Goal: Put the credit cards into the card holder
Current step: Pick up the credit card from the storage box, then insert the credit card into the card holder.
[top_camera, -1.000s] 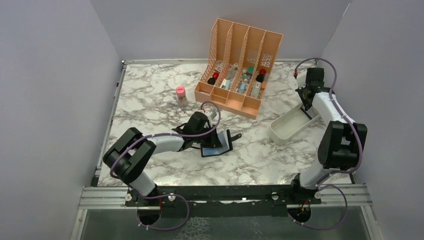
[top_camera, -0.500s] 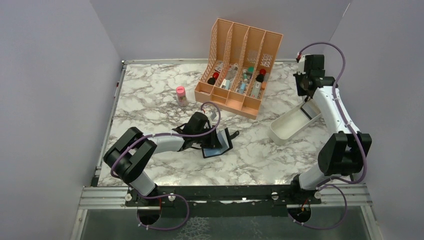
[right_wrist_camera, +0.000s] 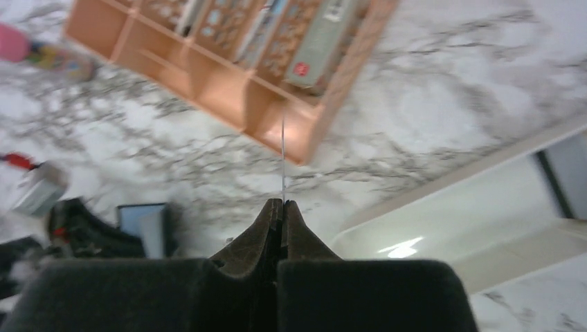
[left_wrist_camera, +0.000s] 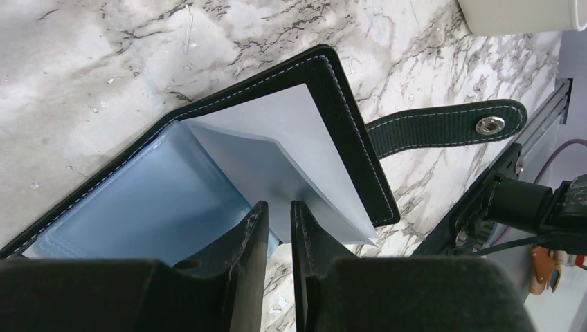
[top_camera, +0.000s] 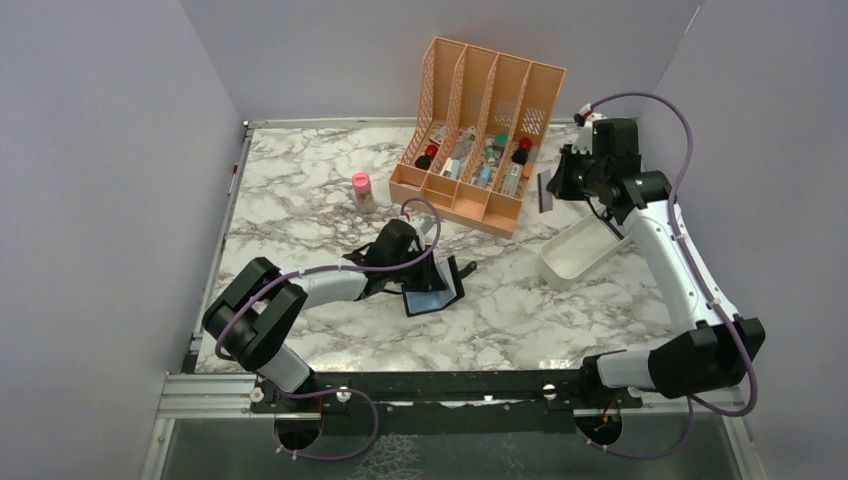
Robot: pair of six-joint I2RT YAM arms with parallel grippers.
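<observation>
The card holder (top_camera: 437,290) lies open on the marble in the middle, black outside with bluish-grey inner faces (left_wrist_camera: 173,207). Its snap strap (left_wrist_camera: 443,124) sticks out to the right. My left gripper (left_wrist_camera: 279,218) is part open at the edge of one bluish-grey inner leaf, holding it up. My right gripper (top_camera: 562,182) is raised above the table left of the white tray, shut on a dark credit card (top_camera: 545,192). In the right wrist view the card shows edge-on as a thin line (right_wrist_camera: 282,155) rising from the closed fingertips (right_wrist_camera: 282,205). The wallet shows there, blurred (right_wrist_camera: 142,220). Another card shows in the white tray.
An orange slotted file organiser (top_camera: 480,130) with small items stands at the back; it also shows in the right wrist view (right_wrist_camera: 228,76). A white oblong tray (top_camera: 578,250) lies at the right. A pink-capped bottle (top_camera: 362,192) stands left of the organiser.
My right arm has lifted from over the white tray and swung left and forward, carrying the card. The left gripper and wallet have hardly moved.
</observation>
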